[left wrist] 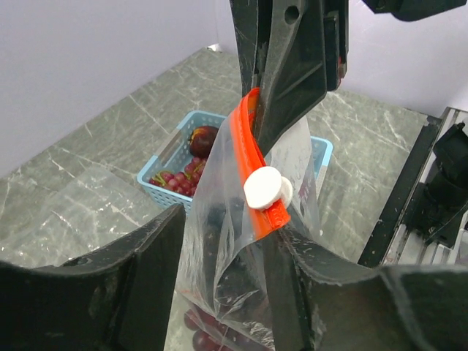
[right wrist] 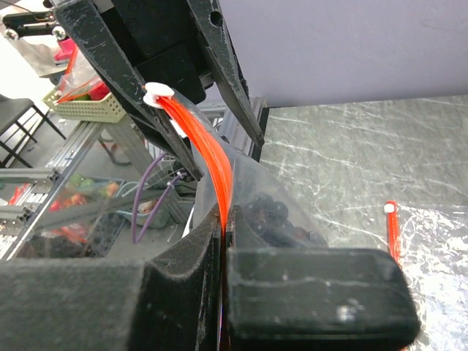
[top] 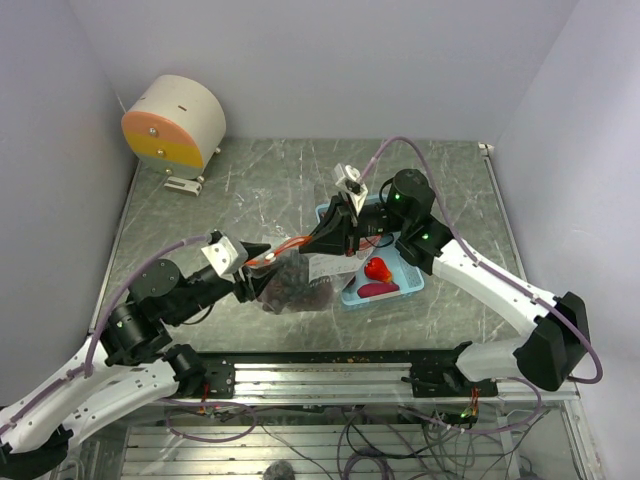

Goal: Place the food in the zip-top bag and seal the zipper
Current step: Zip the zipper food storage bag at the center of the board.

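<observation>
The clear zip-top bag hangs between my two grippers, above the table, with dark red berry clusters inside. Its orange-red zipper runs in a curve from one gripper to the other. My right gripper is shut on the zipper's far end. My left gripper is open, its fingers straddling the bag's near end, and the white slider is near its right finger. More food lies in the light blue tray: a round red fruit and berries.
A round cream and orange device stands at the back left. A black rail runs along the near edge. A second orange-red strip lies on crinkly plastic on the table. Walls close in on three sides.
</observation>
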Action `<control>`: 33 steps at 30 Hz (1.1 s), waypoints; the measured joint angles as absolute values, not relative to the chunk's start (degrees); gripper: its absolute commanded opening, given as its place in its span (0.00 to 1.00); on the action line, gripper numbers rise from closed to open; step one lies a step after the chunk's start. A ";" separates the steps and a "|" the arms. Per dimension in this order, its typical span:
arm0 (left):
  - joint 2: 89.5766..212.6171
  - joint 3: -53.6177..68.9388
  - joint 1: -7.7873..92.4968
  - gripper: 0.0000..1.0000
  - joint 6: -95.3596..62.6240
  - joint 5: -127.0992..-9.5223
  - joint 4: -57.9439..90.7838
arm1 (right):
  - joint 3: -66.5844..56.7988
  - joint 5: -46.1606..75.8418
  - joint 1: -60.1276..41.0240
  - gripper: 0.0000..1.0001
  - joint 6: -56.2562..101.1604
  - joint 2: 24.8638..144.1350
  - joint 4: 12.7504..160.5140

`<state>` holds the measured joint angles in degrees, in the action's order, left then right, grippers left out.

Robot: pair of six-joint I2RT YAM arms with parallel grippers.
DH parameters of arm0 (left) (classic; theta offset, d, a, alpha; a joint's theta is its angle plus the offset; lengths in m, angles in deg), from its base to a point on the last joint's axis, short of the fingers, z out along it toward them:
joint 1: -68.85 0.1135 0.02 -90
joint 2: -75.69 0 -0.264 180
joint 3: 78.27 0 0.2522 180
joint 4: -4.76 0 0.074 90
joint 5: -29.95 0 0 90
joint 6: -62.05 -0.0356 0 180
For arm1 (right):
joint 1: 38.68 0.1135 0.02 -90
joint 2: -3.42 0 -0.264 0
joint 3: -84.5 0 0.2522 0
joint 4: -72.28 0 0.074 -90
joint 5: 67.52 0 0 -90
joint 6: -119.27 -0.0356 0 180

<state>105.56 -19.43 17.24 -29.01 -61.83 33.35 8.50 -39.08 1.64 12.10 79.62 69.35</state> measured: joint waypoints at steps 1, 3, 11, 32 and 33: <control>105.34 -19.43 17.24 0.55 -28.96 -61.83 32.98 | 8.50 -39.08 1.64 0.00 12.03 79.51 69.20; 105.14 -19.45 17.24 0.55 -28.77 -61.81 32.26 | 8.50 -39.17 1.64 0.00 11.75 79.51 68.85; 105.21 -21.16 17.24 0.37 -26.78 -61.83 28.04 | 8.50 -39.25 1.85 0.00 11.62 79.51 68.72; 104.95 -19.14 17.20 0.07 -23.83 -59.19 38.53 | 8.22 -35.14 1.96 0.45 19.88 77.59 73.81; 104.92 -18.75 17.20 0.07 -23.63 -59.03 39.41 | 8.46 -35.21 2.01 0.46 20.32 77.04 73.33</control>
